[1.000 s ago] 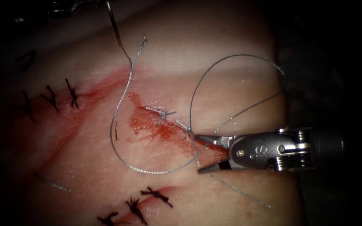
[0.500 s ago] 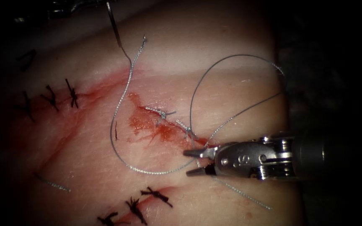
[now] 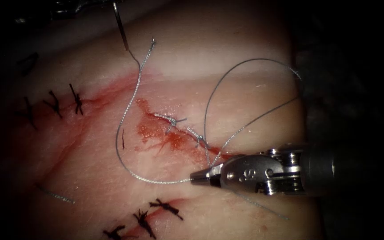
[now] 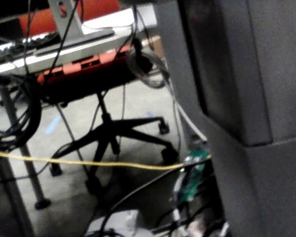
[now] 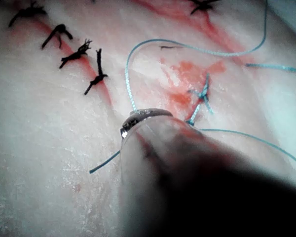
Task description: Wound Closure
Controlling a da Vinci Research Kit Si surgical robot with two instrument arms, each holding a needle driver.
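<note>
The tissue [image 3: 227, 89] carries a short cut [image 3: 178, 133] wet with red fluid and crossed by two grey stitches [image 3: 172, 120]. My right tool [image 3: 195, 178] lies just below the cut's lower end, jaws shut on the grey thread [image 3: 156, 181]. From there the thread curves left and up to the needle [image 3: 122, 31]. More thread loops [image 3: 245, 62] above the tool. The needle hangs thread-end down over the tissue's far edge, out of the tissue. Its upper end meets my dim left tool [image 3: 112, 3], shut on it. From close by, the right tool [image 5: 135, 121] grips the thread [image 5: 128, 84].
Older cuts closed with dark stitches lie at the left [image 3: 63, 102] and at the bottom [image 3: 156, 213]. A loose grey thread end [image 3: 54, 194] rests at the lower left, and another strand [image 3: 263, 209] trails under the right tool. The tissue drops into darkness at the right.
My right tool slid down and left from the cut's lower end, and its jaws went from open to shut on the thread. The needle and left tool stayed still.
</note>
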